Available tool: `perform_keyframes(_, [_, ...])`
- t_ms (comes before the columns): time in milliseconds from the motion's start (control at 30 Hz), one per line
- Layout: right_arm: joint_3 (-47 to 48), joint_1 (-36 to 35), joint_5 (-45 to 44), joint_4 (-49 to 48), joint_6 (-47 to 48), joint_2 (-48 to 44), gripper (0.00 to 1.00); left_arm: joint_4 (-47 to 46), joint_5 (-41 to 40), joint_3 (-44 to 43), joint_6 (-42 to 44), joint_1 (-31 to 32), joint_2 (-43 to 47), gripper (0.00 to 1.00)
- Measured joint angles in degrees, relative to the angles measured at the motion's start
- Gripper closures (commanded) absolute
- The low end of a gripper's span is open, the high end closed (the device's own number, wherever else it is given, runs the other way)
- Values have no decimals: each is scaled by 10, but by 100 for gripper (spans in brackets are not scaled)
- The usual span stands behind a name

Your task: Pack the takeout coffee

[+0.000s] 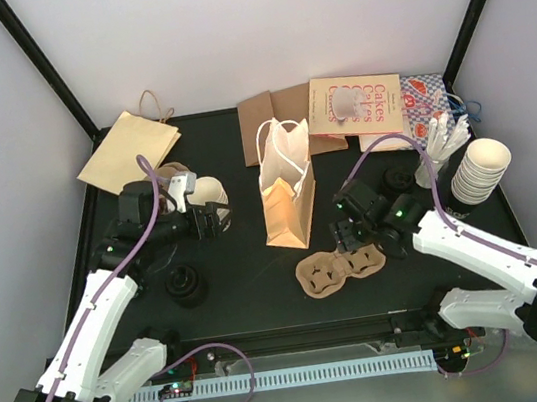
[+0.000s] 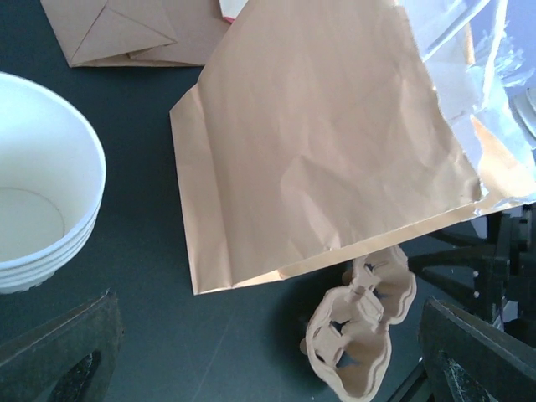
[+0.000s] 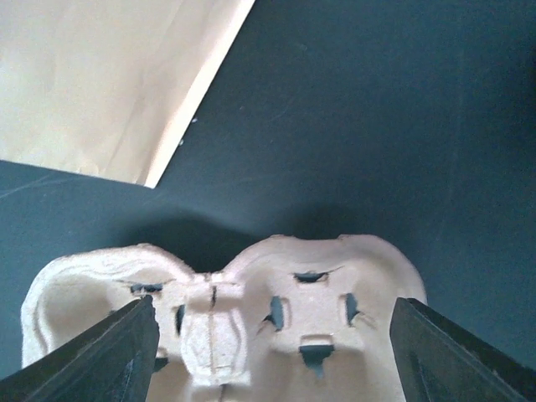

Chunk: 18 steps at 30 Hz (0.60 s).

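Observation:
No lidded takeout coffee shows in any view. A stack of lidless white cups [image 1: 213, 195] [image 2: 38, 209] stands just beyond my left gripper [image 1: 207, 218] [image 2: 268, 339], which is open and empty. Black round lids [image 1: 185, 284] sit near the left arm. The tan paper bag [image 1: 286, 198] [image 2: 327, 142] [image 3: 100, 75] stands upright mid-table. In front of it lies the brown pulp cup tray [image 1: 337, 269] [image 2: 360, 335] [image 3: 318, 293]. My right gripper [image 1: 350, 229] [image 3: 276, 343] is open; contact with the tray is unclear.
A second cup stack [image 1: 481, 169] stands at the right, with stirrers and packets [image 1: 441, 135] behind it. Flat bags [image 1: 129, 146], cardboard sleeves [image 1: 272, 120] and a cake box [image 1: 361, 106] lie along the back. Another dark round object [image 1: 399, 179] sits behind the right gripper.

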State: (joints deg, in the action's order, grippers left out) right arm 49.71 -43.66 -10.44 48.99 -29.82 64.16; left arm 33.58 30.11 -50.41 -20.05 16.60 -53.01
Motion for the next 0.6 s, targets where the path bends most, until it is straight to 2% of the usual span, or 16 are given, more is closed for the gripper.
perform_keyframes(200, [-27,-17,35,-19,-7,39,26,-11,14,0,6,2,0,1])
perform_keyframes(600, [-86,-64,40,-79,-27,91,30,-24,47,3,16,17,-9,1])
